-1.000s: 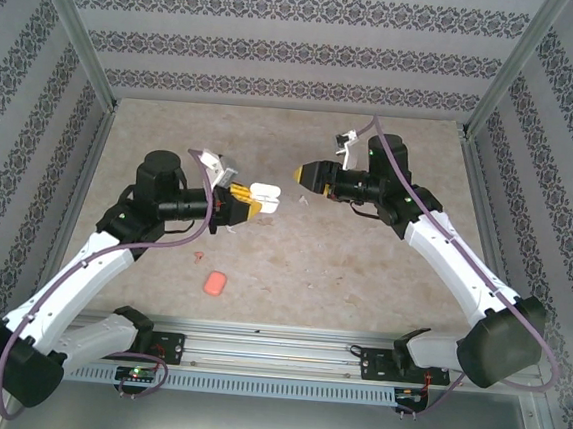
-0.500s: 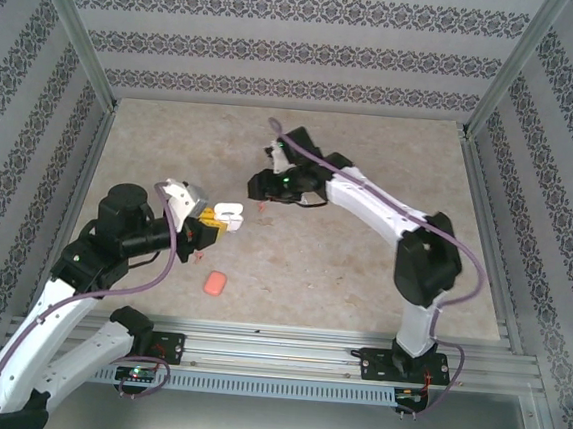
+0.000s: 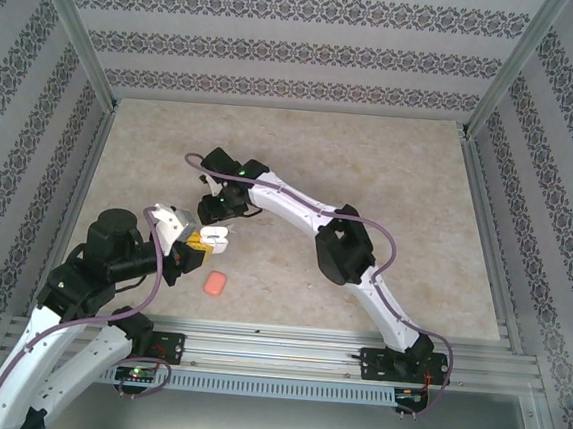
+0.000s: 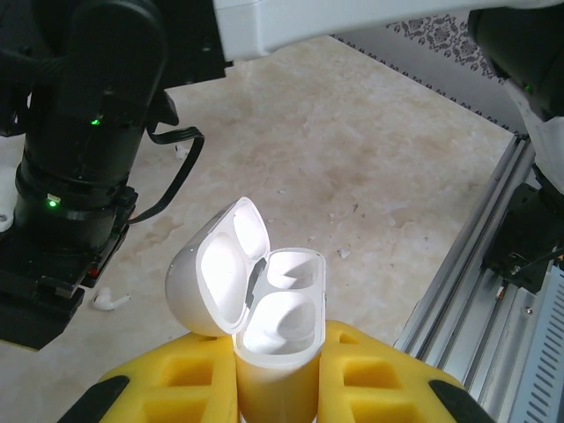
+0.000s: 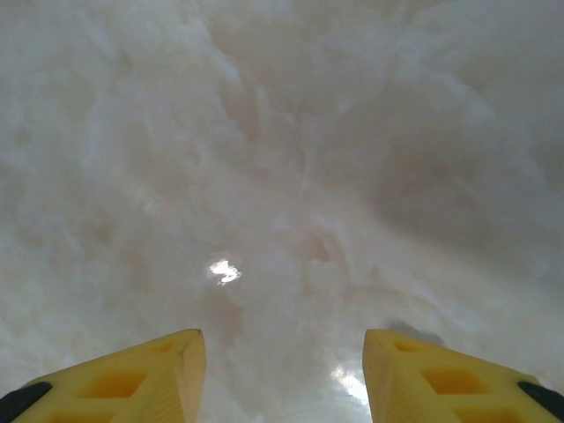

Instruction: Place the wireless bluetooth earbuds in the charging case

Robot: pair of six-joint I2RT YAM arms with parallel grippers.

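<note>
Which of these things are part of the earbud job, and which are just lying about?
In the job: open white case, clamped in the left gripper; white earbud on the table; right gripper, open above it.
Lying about: closed pink case, untouched; metal rail at the near edge.

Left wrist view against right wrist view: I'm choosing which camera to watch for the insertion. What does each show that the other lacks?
Left wrist: the white charging case, lid open, wells empty, clamped in yellow jaws; the right arm's black wrist; a small white earbud lying on the table. Right wrist: yellow jaws apart with nothing between, in a blurred close-up. Both: that beige marbled table.
</note>
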